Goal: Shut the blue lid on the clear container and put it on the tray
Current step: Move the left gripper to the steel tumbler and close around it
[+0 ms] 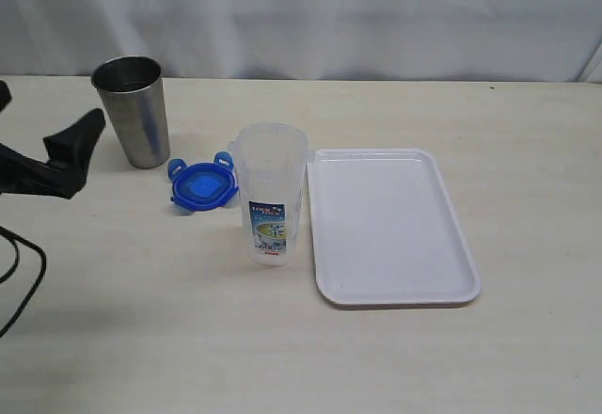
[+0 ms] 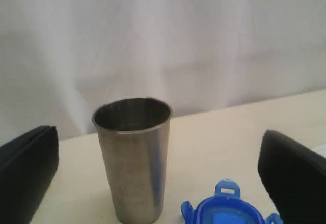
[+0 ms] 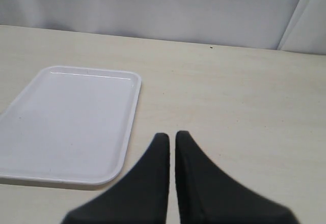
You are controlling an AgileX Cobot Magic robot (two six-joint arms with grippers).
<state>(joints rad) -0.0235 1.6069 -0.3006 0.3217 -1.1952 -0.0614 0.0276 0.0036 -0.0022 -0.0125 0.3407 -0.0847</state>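
The clear container [image 1: 270, 193] is taken as the landmark. It stands upright on the table [image 1: 188, 339], its long axis vertical and its mouth open, with no lid on it. The tray [image 1: 392, 229] lies flat just beside the container on 1 side and holds nothing. The blue lid [image 1: 200, 186] lies flat on the table just beside the container on the opposite side, with its flaps splayed outward. Whether a flap touches the container wall cannot be told. A steel cup [image 1: 134, 111] stands upright beyond the lid, farther from the container, near the lid but apart from it.

The left gripper [image 1: 80, 155] is held farther out again from the container than the cup, on the lid's side. Its 2 fingers are spread wide and nothing is held between them. In the left wrist view the cup is seen between the fingers and the lid only at the frame's edge, so the gripper is judged to be aimed at the cup more than at the lid. The lid is round, so no long axis has to be matched. A grasp at its rim from above, clear of the cup, is judged to be called for.

The right gripper [image 3: 172, 147] is closed, fingertips almost together, with nothing in it. Only the tray is seen from it, so the left arm is judged the nearer to the lid.
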